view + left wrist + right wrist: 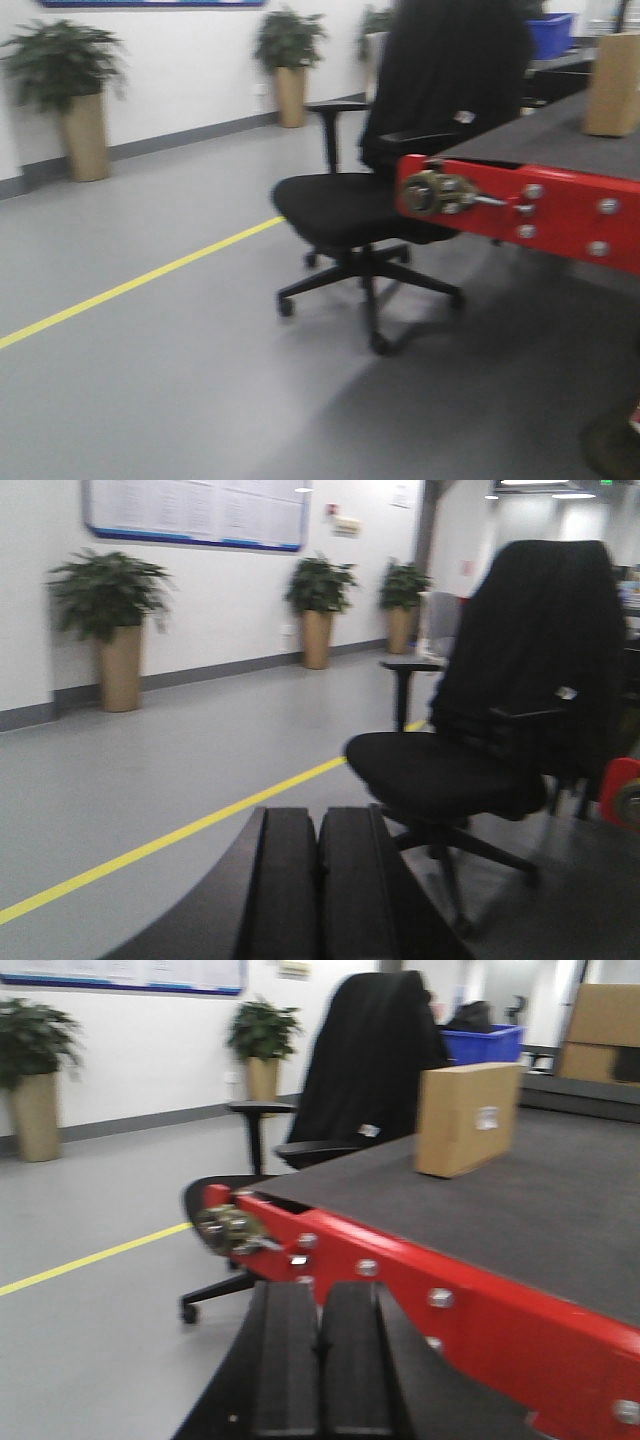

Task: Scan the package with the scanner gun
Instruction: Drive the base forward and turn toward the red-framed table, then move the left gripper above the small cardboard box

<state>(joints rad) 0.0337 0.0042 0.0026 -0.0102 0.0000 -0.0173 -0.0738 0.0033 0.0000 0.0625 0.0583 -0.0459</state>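
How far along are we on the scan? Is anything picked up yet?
Nothing looks done yet. The package stands untouched on the table, its white label showing in the right wrist view. Nothing is in hand: the left gripper and right gripper are both shut and empty. The scanner gun is in no view. Left to do: find and grasp it, then scan the label.

Package [612,85] cut off by right edge.
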